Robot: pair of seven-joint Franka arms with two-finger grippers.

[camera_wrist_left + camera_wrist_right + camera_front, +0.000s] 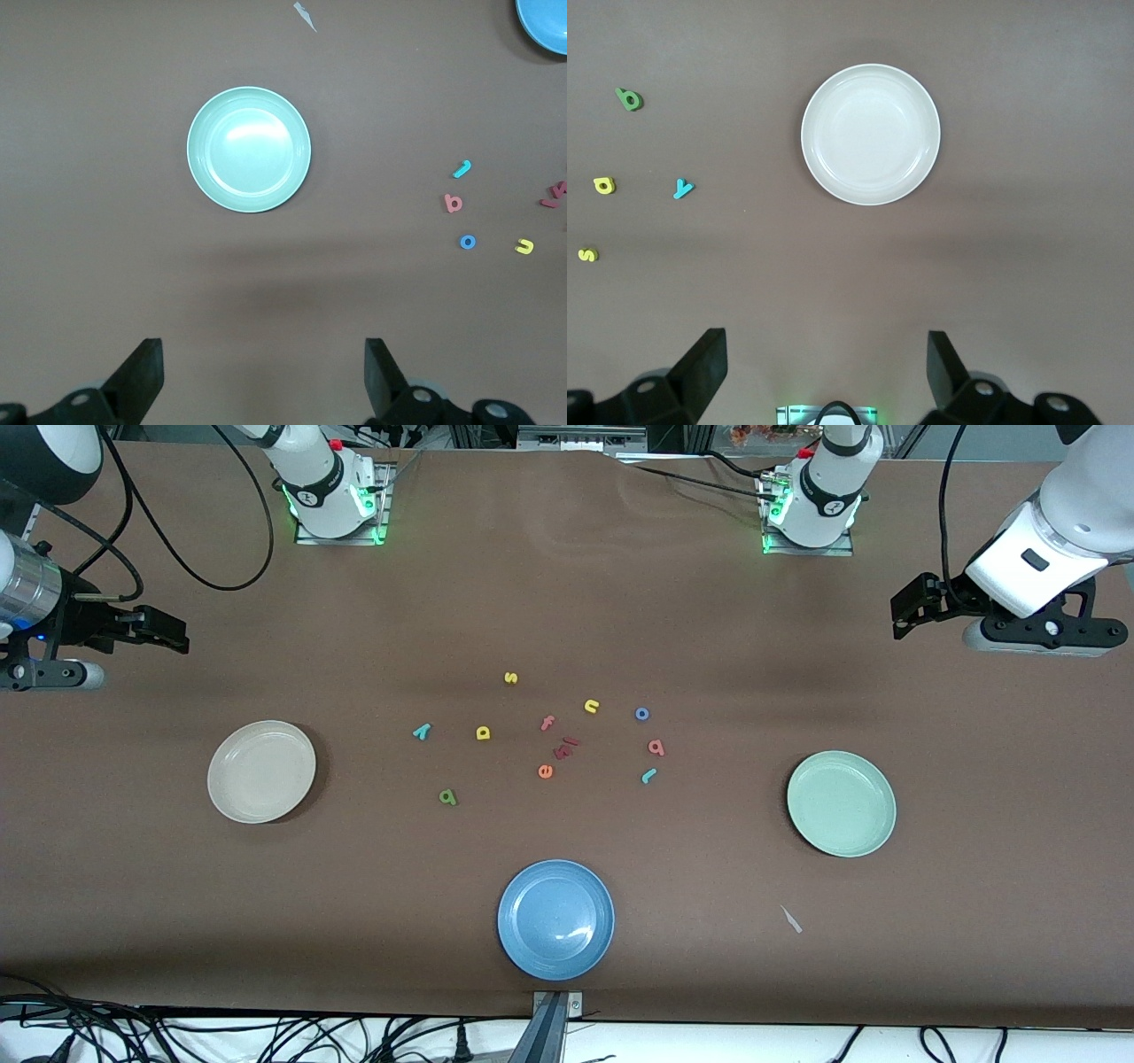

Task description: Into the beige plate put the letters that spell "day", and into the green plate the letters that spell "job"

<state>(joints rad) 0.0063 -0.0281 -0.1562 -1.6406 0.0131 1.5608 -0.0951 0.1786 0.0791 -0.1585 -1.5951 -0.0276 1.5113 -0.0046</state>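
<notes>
The beige plate lies toward the right arm's end of the table, the green plate toward the left arm's end. Between them lie the teal y, yellow a, green d, blue o, salmon b and teal j. My left gripper hangs open and empty over bare table by the green plate. My right gripper hangs open and empty by the beige plate.
A blue plate sits nearest the front camera. Other letters lie among the task's own: yellow s, yellow n, salmon f, orange e and dark red pieces. A white scrap lies near the green plate.
</notes>
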